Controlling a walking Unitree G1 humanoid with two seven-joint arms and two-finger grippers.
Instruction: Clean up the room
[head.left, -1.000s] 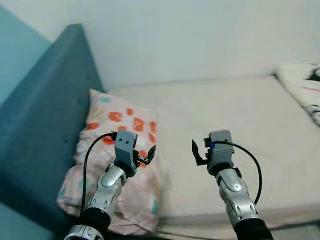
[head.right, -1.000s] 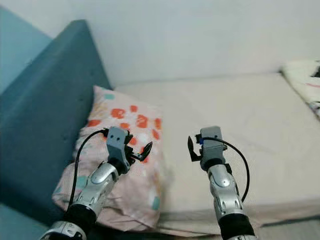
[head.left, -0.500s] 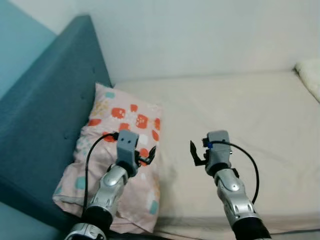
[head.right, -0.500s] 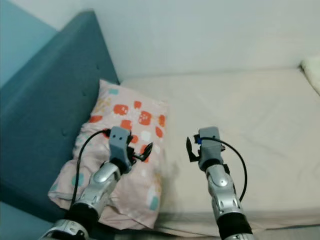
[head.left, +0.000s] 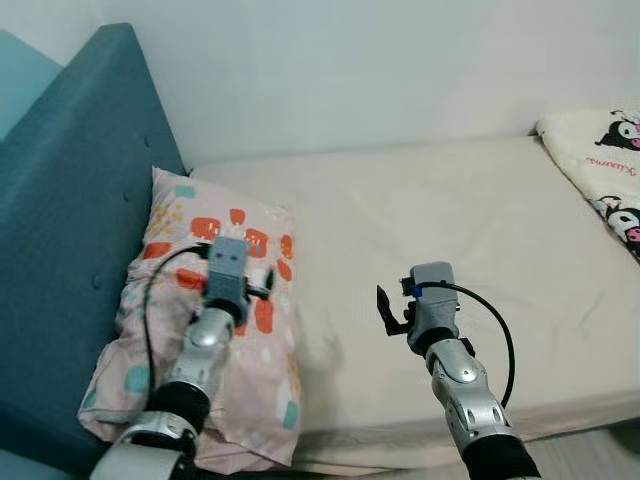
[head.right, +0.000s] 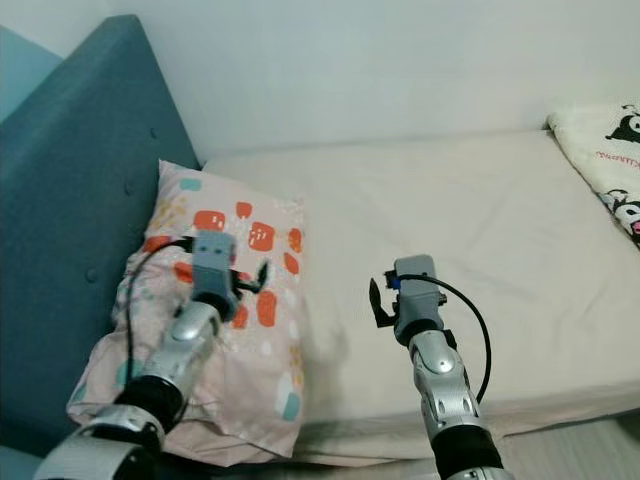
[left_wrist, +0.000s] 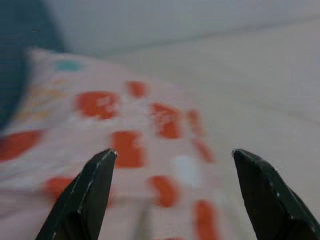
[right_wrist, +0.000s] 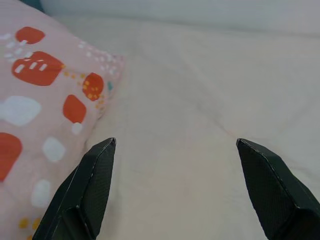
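Pillow (head.left: 215, 300), one; end effectors, two.

I'm looking down into a bedroom in a home. A bed (head.left: 470, 230) with a cream sheet runs along a plain pale wall (head.left: 380, 70), with a padded teal headboard (head.left: 70, 190) at one end. A pink patterned pillow (head.left: 240, 300) leans there, and a cartoon-print blanket (head.left: 605, 170) lies at the far end.
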